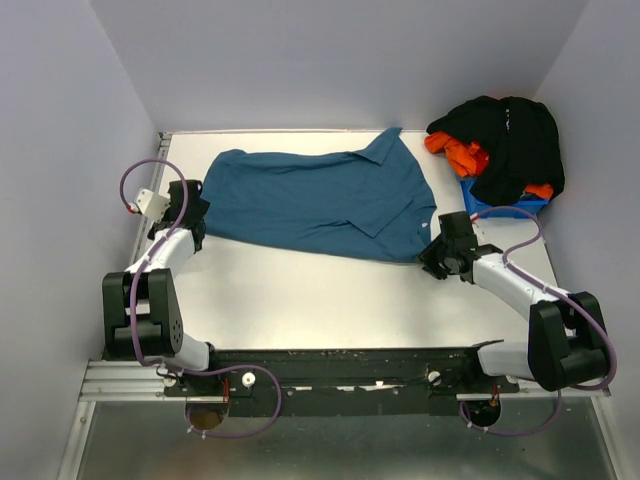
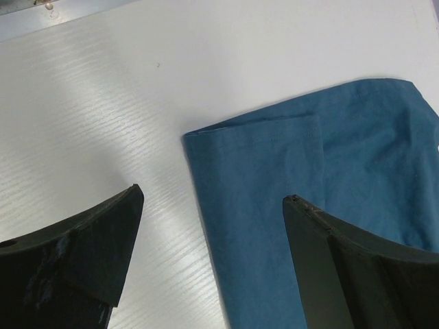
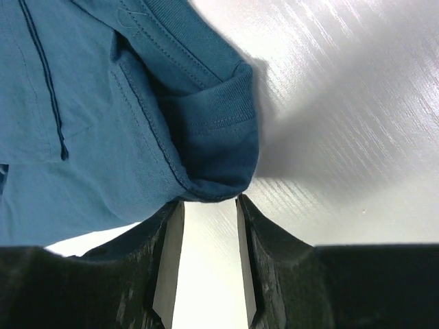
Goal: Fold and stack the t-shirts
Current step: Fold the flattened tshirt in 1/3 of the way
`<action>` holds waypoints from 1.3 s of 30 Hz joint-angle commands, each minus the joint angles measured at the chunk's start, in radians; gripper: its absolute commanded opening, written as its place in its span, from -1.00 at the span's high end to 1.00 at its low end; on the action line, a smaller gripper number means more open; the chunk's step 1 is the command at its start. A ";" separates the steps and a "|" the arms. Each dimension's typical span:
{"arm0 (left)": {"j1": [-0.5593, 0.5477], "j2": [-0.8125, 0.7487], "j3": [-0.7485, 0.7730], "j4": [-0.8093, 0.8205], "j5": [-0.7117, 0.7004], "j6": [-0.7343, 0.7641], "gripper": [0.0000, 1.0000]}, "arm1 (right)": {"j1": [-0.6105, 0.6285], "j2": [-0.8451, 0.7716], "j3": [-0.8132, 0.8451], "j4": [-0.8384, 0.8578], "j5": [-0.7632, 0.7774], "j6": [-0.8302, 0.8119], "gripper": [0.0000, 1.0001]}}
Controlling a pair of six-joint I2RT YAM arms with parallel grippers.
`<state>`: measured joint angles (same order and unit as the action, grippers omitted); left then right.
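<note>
At the near edge of the table stand the two arm bases, and both arms reach out to the ends of the teal shirt.

The right gripper is at the near right corner of this shirt. In the right wrist view its jaws are parted only by a narrow gap. The white table shows between them and no cloth is inside. A ribbed, folded edge of the shirt lies just at the fingertips. I cannot tell if it touches them.

The left gripper is at the left end of the shirt. Its jaws are spread wide and hold nothing. A folded corner of the shirt lies below the gap, and the right finger is above the cloth.

The teal shirt lies flat on the middle of the table, a little wrinkled. Its long axis runs from left to right, with the right end slightly nearer. The collar points to the far right and the bottom end is at the left.

In the far right corner a black shirt and an orange shirt are heaped together on a small blue bin, just beside the teal shirt's right end.

The table is white and glossy, and plain pale walls close it on the left, far and right sides.
</note>
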<state>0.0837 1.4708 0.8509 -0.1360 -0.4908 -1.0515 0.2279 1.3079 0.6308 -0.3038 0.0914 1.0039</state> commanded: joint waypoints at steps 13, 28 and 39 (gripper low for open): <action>0.002 0.010 0.011 -0.004 0.026 -0.007 -0.95 | 0.004 -0.070 -0.039 0.020 -0.012 -0.007 0.06; 0.004 -0.004 -0.010 0.012 0.009 -0.012 -0.95 | -0.019 0.087 0.012 -0.014 0.111 0.019 0.27; 0.002 0.034 -0.026 -0.054 0.060 -0.062 -0.80 | -0.076 0.059 0.013 -0.014 0.128 -0.135 0.99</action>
<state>0.0837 1.5043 0.8497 -0.1543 -0.4721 -1.0763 0.1612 1.3674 0.6399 -0.3027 0.1787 0.9440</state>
